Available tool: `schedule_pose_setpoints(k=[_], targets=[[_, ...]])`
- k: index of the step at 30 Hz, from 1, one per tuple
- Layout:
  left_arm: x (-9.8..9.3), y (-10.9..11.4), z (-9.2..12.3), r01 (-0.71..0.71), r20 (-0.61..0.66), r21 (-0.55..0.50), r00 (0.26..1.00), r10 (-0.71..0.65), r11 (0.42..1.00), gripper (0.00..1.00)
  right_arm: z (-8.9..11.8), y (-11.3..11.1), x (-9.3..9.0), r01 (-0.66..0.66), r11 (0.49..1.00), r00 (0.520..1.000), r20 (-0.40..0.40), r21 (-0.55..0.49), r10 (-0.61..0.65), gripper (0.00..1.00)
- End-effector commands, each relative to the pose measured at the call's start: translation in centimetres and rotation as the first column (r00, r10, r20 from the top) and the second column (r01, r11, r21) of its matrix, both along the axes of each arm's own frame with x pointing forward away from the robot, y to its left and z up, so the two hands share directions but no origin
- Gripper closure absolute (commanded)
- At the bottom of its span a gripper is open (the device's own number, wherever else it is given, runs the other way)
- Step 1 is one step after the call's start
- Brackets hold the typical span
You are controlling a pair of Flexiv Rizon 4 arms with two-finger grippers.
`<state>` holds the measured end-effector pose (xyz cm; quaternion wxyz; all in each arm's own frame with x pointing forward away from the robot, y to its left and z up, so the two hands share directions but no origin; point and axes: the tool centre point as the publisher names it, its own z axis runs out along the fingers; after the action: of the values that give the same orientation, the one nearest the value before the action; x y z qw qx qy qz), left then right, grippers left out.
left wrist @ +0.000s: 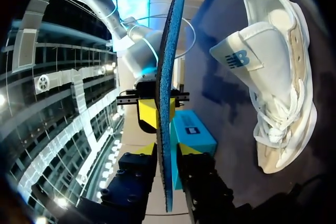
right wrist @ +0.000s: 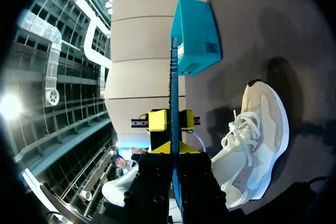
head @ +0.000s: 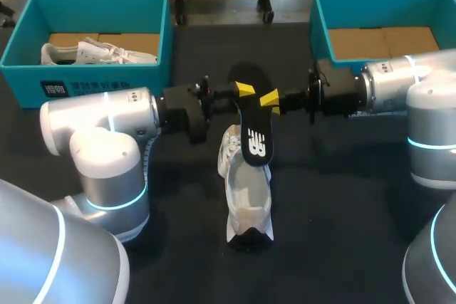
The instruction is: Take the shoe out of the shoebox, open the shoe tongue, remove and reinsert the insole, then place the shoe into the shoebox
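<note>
While the left gripper [head: 244,90] and the right gripper [head: 270,99] both clamp the insole [head: 255,137] from opposite sides, its free end hangs below them onto the white shoe [head: 246,194], which rests on the table [head: 342,197] beneath.

Left end effector [head: 246,90] and right end effector [head: 269,99] meet, both clamping the insole [head: 254,137].

The shoe [head: 246,197] is cream-white, the insole [head: 254,129] black over blue, the shoebox [head: 92,80] teal, the table [head: 342,197] dark
</note>
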<state>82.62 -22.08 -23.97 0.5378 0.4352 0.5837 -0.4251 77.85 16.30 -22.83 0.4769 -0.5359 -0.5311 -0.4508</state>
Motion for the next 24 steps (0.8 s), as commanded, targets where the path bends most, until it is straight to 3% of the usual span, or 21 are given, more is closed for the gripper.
schedule_pose_setpoints(k=[1,3,8,10,11,12,13,14,19,24], targets=[[0.2,-0.4,0.1,0.0,0.003,0.005,1.0,0.0,1.0,0.82,-0.1,0.1,-0.1,0.002,1.0,1.0,0.001,-0.001,-0.002,1.0],[0.3,-0.4,0.1,0.001,0.004,0.005,1.0,-0.001,1.0,1.0,-0.1,0.1,-0.1,0.002,1.0,1.0,0.001,-0.001,-0.002,1.0],[0.4,-0.5,0.1,0.01,0.012,0.011,1.0,-0.01,1.0,1.0,-0.1,0.1,-0.1,0.002,1.0,1.0,0.001,-0.001,-0.002,0.99],[0.4,-0.4,0.2,0.011,0.015,0.013,1.0,-0.012,1.0,1.0,-0.1,0.1,-0.1,0.002,1.0,1.0,0.001,-0.001,-0.002,0.86],[0.3,-0.4,0.2,0.011,0.016,0.013,1.0,-0.011,1.0,1.0,-0.1,0.1,-0.1,0.002,1.0,1.0,0.001,-0.001,-0.002,0.65],[0.3,-0.3,0.3,0.011,0.017,0.014,1.0,-0.012,1.0,1.0,-0.1,0.1,-0.1,0.002,1.0,1.0,0.0,0.0,-0.002,0.51],[0.3,-0.2,0.3,0.011,0.017,0.014,1.0,-0.012,1.0,1.0,-0.1,0.0,-0.1,-0.003,1.0,1.0,0.0,-0.004,0.003,0.13],[0.3,0.0,0.4,0.011,0.018,0.015,1.0,-0.011,1.0,1.0,0.0,-0.1,-0.2,-0.006,1.0,1.0,0.004,-0.005,0.006,0.0],[-0.3,1.1,0.6,0.011,0.013,0.026,1.0,-0.011,1.0,1.0,0.3,-1.1,-0.7,-0.028,0.999,0.997,0.072,-0.029,0.03,0.0],[-1.7,2.8,0.8,0.051,-0.023,0.051,0.998,-0.05,0.997,1.0,0.5,-2.7,-1.4,-0.134,0.984,0.971,0.183,-0.12,0.154,0.0]])
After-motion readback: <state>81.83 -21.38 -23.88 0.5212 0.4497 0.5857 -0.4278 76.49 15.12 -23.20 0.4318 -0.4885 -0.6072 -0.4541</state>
